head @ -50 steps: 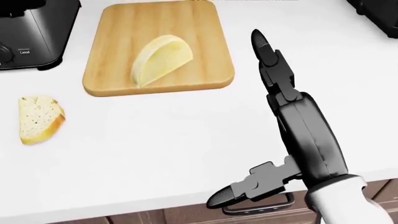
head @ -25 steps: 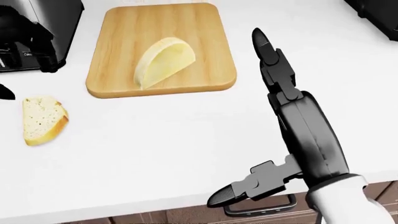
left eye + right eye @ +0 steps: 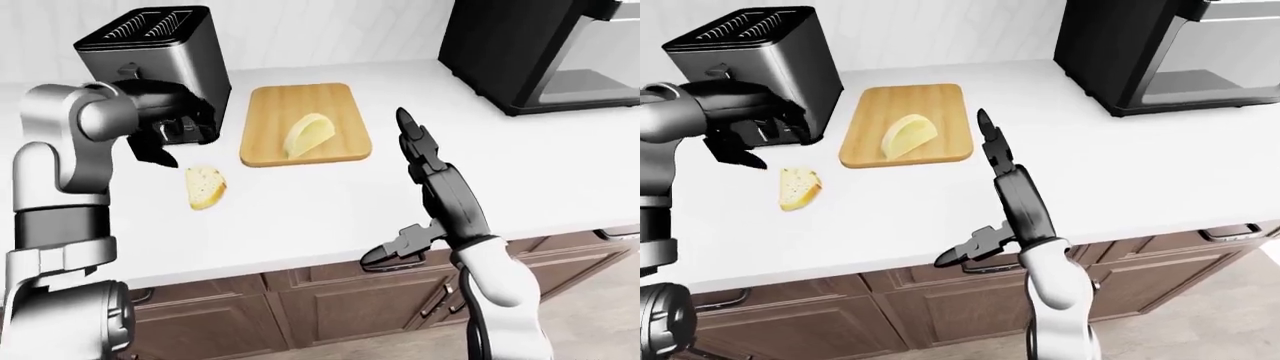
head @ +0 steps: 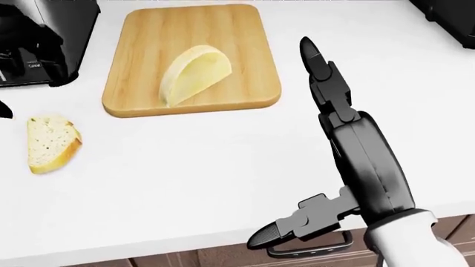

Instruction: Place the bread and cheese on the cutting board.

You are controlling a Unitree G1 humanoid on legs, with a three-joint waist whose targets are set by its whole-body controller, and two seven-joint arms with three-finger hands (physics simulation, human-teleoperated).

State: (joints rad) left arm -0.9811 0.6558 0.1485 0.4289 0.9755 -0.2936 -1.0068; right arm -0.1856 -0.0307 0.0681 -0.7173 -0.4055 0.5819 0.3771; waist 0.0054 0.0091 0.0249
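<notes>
A wooden cutting board (image 4: 145, 39) lies on the white counter at the top of the head view, with a pale wedge of cheese (image 4: 194, 73) on it. A slice of bread (image 4: 52, 143) lies on the counter below and left of the board, apart from it. My right hand (image 4: 285, 143) hovers right of the board, open, its fingers (image 4: 321, 64) stretched out and holding nothing. My left hand (image 3: 160, 144) hangs by the toaster, just above and left of the bread (image 3: 205, 187), open and not touching it.
A steel toaster (image 3: 165, 45) stands left of the board. A large black appliance (image 3: 540, 52) fills the counter's top right. Below the counter edge are brown cabinets with a drawer handle (image 4: 312, 247).
My left hand has come down by the toaster; its dark fingertip now shows at the head view's left edge. The picture shifted slightly. Right hand, bread and cheese stayed put.
</notes>
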